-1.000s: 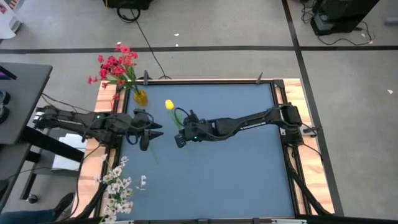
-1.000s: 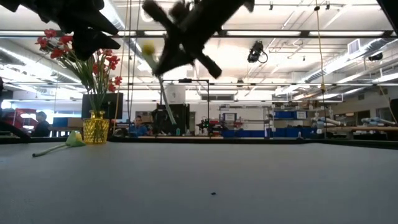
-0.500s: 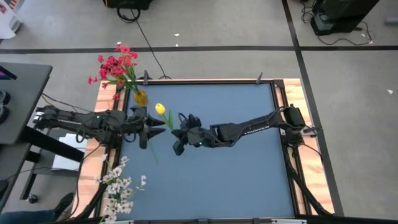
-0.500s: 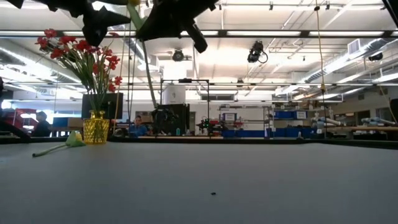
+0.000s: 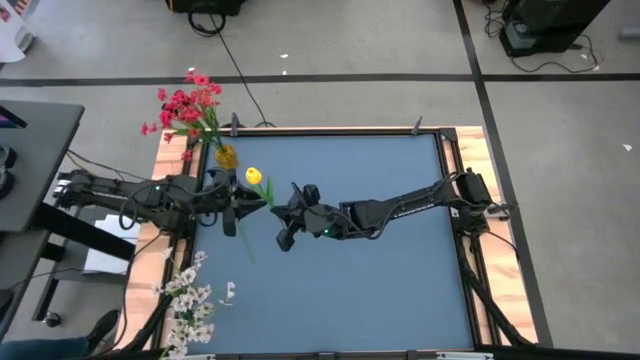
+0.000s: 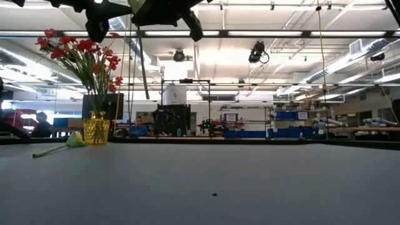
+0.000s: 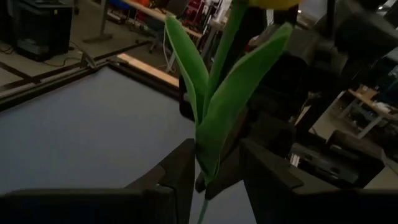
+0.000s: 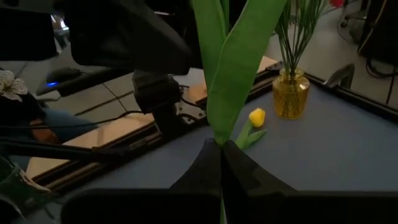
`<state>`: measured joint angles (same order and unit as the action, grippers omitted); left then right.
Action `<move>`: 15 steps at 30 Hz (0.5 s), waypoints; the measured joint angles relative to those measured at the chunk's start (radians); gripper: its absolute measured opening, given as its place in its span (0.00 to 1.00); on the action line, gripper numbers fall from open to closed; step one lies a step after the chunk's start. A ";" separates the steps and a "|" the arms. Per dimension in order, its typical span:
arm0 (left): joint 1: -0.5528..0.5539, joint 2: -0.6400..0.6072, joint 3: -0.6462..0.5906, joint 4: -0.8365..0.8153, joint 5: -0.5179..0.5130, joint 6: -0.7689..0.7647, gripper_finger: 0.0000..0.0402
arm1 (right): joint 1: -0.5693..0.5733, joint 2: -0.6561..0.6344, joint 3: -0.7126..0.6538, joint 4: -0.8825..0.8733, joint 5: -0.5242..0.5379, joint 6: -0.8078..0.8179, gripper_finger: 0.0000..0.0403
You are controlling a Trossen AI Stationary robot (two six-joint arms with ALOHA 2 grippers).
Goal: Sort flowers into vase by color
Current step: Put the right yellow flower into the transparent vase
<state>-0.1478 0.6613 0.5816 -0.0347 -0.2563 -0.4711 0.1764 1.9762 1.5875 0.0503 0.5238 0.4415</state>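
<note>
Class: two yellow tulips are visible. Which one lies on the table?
The yellow artificial tulip lying beside the amber glass vase; the other yellow tulip is held aloft.

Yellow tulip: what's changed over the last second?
The right tool, shut on the tulip's stem, carried it left to the left tool, whose fingers now straddle the stem, narrowing but not clamped. The red flowers in the vase, the white ones and the tulip on the table stayed put.

Blue-grey table [image 5: 380, 260], wooden frame [image 5: 492, 170], floor cables [image 5: 235, 60], distant shelving [image 6: 312, 122]
</note>
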 joint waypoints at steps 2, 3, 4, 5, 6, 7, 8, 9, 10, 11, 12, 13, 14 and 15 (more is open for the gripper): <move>0.000 0.002 0.000 0.013 0.000 0.007 0.32 | 0.000 0.000 0.000 0.002 0.001 -0.002 0.01; 0.000 0.009 0.000 0.024 0.000 0.010 0.32 | 0.000 0.000 0.000 0.002 0.000 -0.008 0.01; 0.000 0.014 0.000 0.032 -0.001 0.013 0.32 | 0.000 0.000 0.000 0.006 0.000 -0.019 0.01; 0.000 0.021 0.000 0.036 -0.001 0.015 0.32 | 0.000 0.000 0.000 0.016 -0.001 -0.028 0.01; 0.000 0.033 0.000 0.056 -0.001 0.015 0.32 | 0.000 0.000 0.000 0.029 -0.003 -0.033 0.01; 0.000 0.045 0.000 0.085 -0.001 0.015 0.32 | 0.000 0.000 0.000 0.042 -0.012 -0.041 0.01; 0.000 0.056 0.000 0.103 -0.001 0.018 0.31 | 0.000 -0.001 0.000 0.054 -0.018 -0.052 0.01; 0.000 0.063 0.000 0.113 -0.001 0.019 0.30 | 0.001 -0.001 0.000 0.061 -0.017 -0.059 0.01; 0.000 0.069 0.000 0.124 0.000 0.020 0.28 | 0.002 -0.001 0.000 0.065 -0.016 -0.062 0.01; 0.000 0.073 0.000 0.130 0.000 0.020 0.27 | 0.003 -0.001 0.000 0.065 -0.014 -0.064 0.01; 0.000 0.072 0.000 0.132 -0.001 0.020 0.25 | 0.005 -0.001 0.000 0.065 -0.010 -0.064 0.01; 0.000 0.071 0.000 0.132 -0.001 0.020 0.22 | 0.006 -0.001 0.000 0.063 -0.004 -0.064 0.01; 0.000 0.070 0.000 0.134 -0.001 0.021 0.19 | 0.008 -0.001 0.000 0.062 0.003 -0.064 0.01; 0.000 0.069 0.000 0.134 -0.001 0.022 0.16 | 0.010 -0.001 0.000 0.063 0.007 -0.064 0.01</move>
<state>-0.1478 0.7299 0.5819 0.0993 -0.2569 -0.4487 0.1867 1.9755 1.5875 0.1131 0.5304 0.3775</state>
